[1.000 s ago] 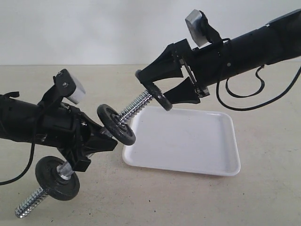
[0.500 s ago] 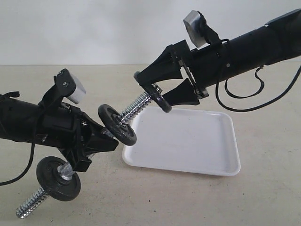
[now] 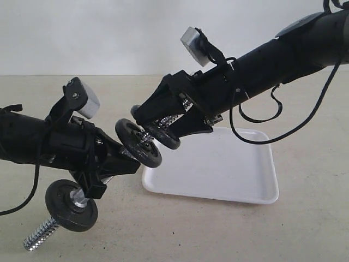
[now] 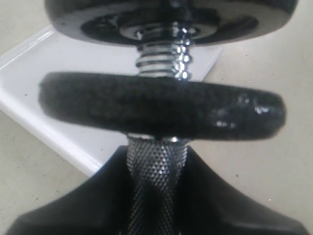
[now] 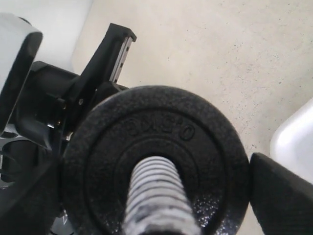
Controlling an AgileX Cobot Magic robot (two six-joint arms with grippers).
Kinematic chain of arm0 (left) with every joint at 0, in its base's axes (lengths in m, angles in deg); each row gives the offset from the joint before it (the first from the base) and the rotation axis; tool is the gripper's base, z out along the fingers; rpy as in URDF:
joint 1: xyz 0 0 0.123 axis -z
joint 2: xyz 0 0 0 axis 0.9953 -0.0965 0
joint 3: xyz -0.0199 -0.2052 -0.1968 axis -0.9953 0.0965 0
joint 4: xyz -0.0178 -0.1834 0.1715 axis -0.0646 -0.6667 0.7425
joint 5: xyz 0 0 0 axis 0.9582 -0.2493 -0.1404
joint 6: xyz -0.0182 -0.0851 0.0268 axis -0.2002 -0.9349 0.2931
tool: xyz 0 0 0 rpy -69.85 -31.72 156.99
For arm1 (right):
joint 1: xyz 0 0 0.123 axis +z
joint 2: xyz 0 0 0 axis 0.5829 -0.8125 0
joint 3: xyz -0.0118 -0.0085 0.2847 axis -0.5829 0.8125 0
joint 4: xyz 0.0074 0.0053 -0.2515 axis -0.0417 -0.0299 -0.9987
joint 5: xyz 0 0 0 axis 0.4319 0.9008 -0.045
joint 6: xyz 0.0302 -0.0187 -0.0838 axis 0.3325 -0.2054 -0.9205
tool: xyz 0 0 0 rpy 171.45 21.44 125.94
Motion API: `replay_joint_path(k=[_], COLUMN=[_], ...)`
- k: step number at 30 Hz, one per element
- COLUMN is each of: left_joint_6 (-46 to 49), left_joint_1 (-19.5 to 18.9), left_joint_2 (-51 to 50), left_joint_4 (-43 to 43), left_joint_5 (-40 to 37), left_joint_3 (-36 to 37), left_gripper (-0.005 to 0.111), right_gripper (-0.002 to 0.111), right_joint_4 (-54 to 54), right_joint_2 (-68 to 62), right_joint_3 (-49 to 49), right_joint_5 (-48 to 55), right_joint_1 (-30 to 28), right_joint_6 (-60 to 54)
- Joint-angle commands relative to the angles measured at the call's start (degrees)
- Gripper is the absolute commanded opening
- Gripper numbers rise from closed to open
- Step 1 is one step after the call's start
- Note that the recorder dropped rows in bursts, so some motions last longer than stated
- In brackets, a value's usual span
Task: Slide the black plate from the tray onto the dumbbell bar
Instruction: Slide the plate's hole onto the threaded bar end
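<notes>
My left gripper [image 3: 117,158] [image 4: 156,156] is shut on the knurled middle of the dumbbell bar [image 3: 38,236] [image 4: 155,176], which slants up to the right. One black disc [image 3: 71,199] sits on the bar's lower end. Another disc [image 3: 139,143] [image 4: 161,105] sits just beyond the left jaws. The black plate [image 3: 163,136] [image 5: 156,147] is threaded on the bar's upper end, a short gap from that disc. My right gripper [image 3: 155,128] [image 5: 156,191] is shut on its rim. The bar's coarse thread [image 5: 156,196] passes through the plate's hole. The white tray [image 3: 218,164] lies below.
The tray holds nothing and lies on the beige table [image 3: 305,229] right of centre. A black cable [image 3: 256,117] hangs from the right arm above the tray. The left arm's wrist camera [image 3: 84,98] stands clear of the right gripper's fingers.
The right gripper has moved down and left along the bar with the black plate, from the bar's tip to just short of the inner disc. The left arm has barely moved.
</notes>
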Motion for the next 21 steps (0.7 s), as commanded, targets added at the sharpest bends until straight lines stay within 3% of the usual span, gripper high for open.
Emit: replay_joint_path(k=[1,21], left_joint_6=[-0.2,-0.2], left_joint_1=[0.2,0.2], left_joint_2=[2.8,2.8], left_joint_4=[-7.7,-7.8], left_joint_5=[-8.0,-8.0], left_joint_3=[-1.9,-1.9], left_gripper=[0.004,0.004], right_gripper=[0.0,0.0], right_joint_4=[1.7,2.0], right_joint_2=[1.0,1.0], right_joint_3=[-0.3,-0.3], right_joint_5=[-1.7,-1.5], right_joint_1=[-0.2,-0.2], right_joint_6=[-0.7,-0.3])
